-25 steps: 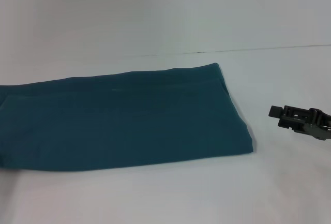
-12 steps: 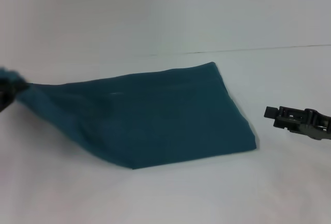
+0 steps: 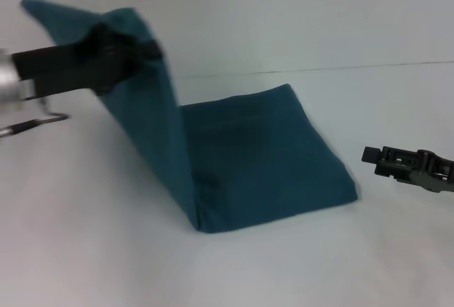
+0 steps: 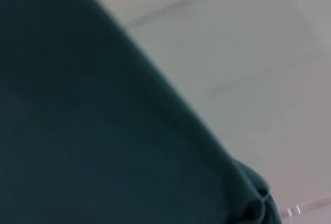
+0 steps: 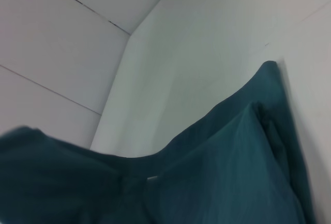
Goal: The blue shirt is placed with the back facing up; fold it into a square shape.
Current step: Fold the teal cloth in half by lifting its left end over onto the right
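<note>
Blue shirt lies on white table, already narrowed to a long band; right half flat on table, left end lifted high and standing nearly upright. Left gripper is up at that raised end, fingers closed on the cloth, approx. at the end's top edge; left wrist view shows only shirt fabric close up, w/ table beyond. Right gripper hangs low over the table just beside shirt's right edge, not touching it; its fingers: cannot tell whether apart or together. Judgement: step in hand is the cross-fold, left end carried over onto right half. To do it well: keep the lifted end taut and level so both corners travel together; bring it across, not just up, so crease forms near the band's middle; lay end edge flush w/ right edge, then release low to avoid cloth sliding back. Risk: one-point grip lets far corner droop, giving a skewed fold. Right gripper could pin the flat half if it creeps.
</note>
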Robot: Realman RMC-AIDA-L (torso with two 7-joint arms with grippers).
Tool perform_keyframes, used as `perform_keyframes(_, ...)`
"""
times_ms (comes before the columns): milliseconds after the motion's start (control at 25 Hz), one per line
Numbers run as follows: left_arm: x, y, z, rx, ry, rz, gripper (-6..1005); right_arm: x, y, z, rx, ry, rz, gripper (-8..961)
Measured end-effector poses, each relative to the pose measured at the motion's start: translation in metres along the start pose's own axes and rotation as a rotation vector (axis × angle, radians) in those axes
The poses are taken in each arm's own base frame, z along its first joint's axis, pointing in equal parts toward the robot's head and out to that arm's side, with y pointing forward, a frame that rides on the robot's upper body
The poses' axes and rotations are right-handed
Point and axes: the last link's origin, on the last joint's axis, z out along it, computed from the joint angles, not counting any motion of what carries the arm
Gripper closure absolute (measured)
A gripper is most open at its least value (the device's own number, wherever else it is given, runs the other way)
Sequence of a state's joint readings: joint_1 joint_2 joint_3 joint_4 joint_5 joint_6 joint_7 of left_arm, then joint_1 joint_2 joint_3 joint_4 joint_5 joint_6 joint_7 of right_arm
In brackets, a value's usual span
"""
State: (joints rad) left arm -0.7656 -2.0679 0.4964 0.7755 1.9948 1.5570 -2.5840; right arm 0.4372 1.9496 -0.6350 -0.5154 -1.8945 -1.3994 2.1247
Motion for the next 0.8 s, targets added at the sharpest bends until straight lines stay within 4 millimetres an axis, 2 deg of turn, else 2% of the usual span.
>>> perform_keyframes(200,-0.025,0.016,0.064,-0.009,-0.123,0.058,968,0.0,0.0,0.0,0.003,0.0,0.0,279)
perform_keyframes(400,-0.051,0.011,0.116,0.043,-0.215,0.103,962,0.001,0.0,0.002,0.004,0.006,-0.003,283)
perform_keyframes(600,-0.068,0.0,0.141,0.073,-0.23,0.147,957,0.002,0.0,0.003,0.009,0.015,-0.006,287)
perform_keyframes(800,-0.077,-0.009,0.153,0.135,-0.253,0.182,951,0.002,-0.001,0.003,0.015,0.016,-0.004,291)
